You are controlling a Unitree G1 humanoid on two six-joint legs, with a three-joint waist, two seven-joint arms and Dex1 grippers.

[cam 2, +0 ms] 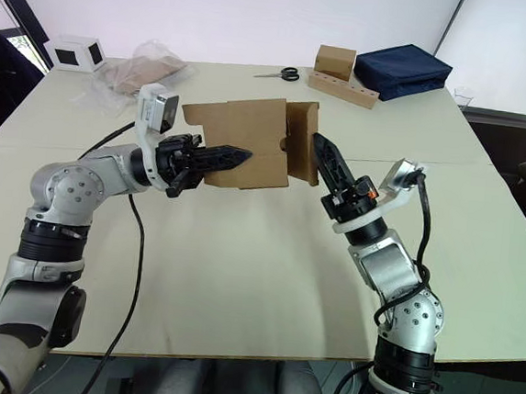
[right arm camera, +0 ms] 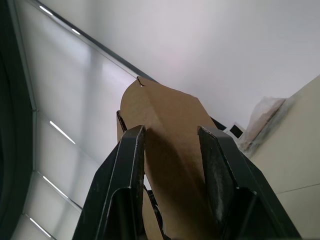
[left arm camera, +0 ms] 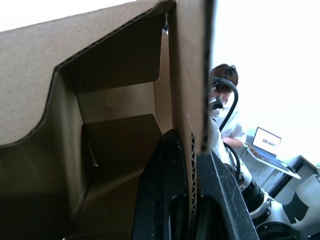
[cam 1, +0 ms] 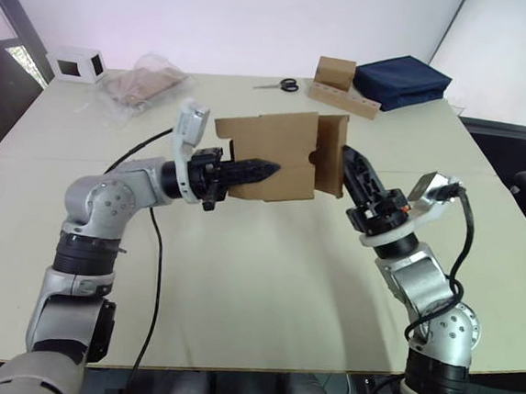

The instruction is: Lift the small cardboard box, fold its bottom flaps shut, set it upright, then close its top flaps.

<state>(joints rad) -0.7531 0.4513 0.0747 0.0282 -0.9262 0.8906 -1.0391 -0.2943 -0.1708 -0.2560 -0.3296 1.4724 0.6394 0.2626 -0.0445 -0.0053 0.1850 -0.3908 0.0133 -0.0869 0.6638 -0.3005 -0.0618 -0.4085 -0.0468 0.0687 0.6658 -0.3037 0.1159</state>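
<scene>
Both grippers meet at the small cardboard box (cam 1: 271,153), held clear above the table (cam 1: 237,287) — long axis left-right. Left gripper (cam 1: 263,170) is clamped on its side wall. Right gripper (cam 2: 322,152), fingers apart, straddles a single flap at the box's right end — nearest arm to fold it.

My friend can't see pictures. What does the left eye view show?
Two robot arms hold a small cardboard box in the air over a pale table. The left gripper pinches its side wall, and the right gripper presses a flap at its end.
</scene>
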